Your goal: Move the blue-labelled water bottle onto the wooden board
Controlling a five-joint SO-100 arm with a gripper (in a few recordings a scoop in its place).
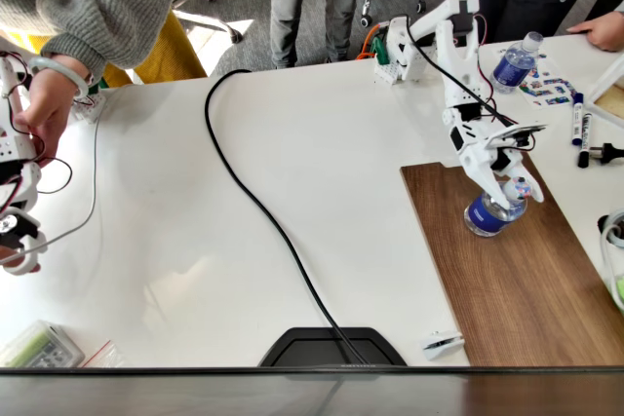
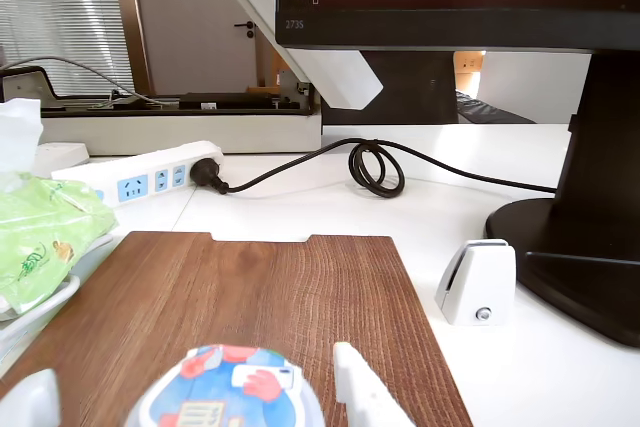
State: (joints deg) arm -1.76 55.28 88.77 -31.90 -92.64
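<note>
The blue-labelled water bottle [image 1: 490, 210] stands a little tilted on the wooden board [image 1: 531, 289], near the board's far edge in the fixed view. My white gripper [image 1: 509, 189] reaches down over the bottle's top. In the wrist view the bottle's red-and-blue top [image 2: 228, 394] sits between my fingers at the bottom edge. The right finger [image 2: 362, 392] is close beside it, while the left one stands a gap away, so the gripper is open. The board [image 2: 250, 282] stretches out ahead.
A second bottle with a pale cap [image 1: 514, 62] and markers [image 1: 577, 120] lie at the back right. A black cable [image 1: 258, 207] crosses the white table to a monitor base [image 1: 331, 348]. Ahead in the wrist view are a power strip [image 2: 135, 179], a monitor stand [image 2: 585, 247] and a green packet [image 2: 40, 232].
</note>
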